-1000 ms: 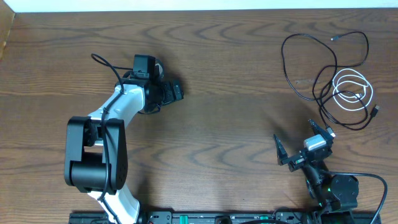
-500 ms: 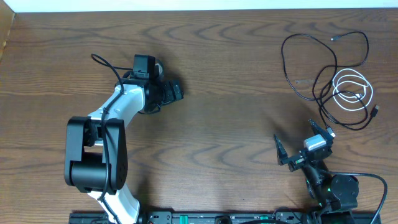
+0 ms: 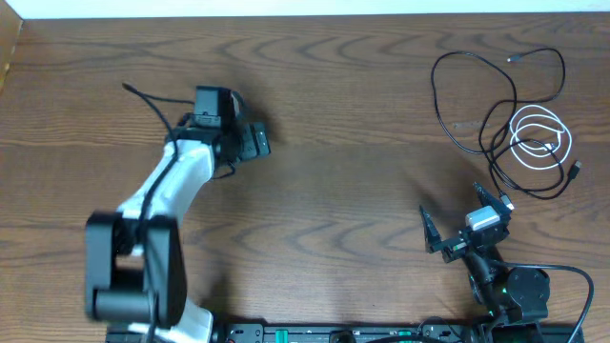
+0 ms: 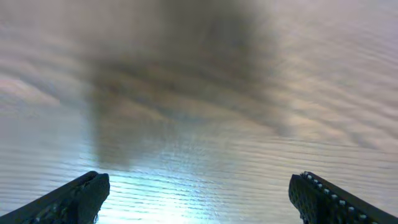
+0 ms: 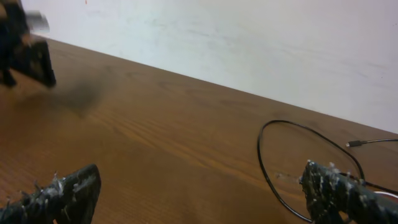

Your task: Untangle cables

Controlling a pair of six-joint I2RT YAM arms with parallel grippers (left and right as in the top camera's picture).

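1. At the near right edge of the bench (image 3: pixel 362 114), the right claw (image 3: pixel 457 215) is held over the wood with its two fingers spread wide, gripping nothing. Its own camera shows both finger (image 5: pixel 65 190) tips low in the frame with bare bench between them.
2. Just beyond that claw, at the far right of the bench, lie the cables. The black cable (image 3: pixel 435 93) runs in large loose loops, one small plug end near the far edge and another on the right.
3. The white cable (image 3: pixel 568 143) sits coiled in small tight loops inside the right part of the black one. Black strands cross the coil's left side, so the two overlap.
4. From the right wrist view a curve of the black cable (image 5: pixel 260 152), its plug end and a bit of the white cable show, ahead and to the right.
5. Far across to the left, well apart from the cables, the left claw (image 3: pixel 252 141) hangs above bare wood. Its fingers are parted and empty, and its arm looks blurred.
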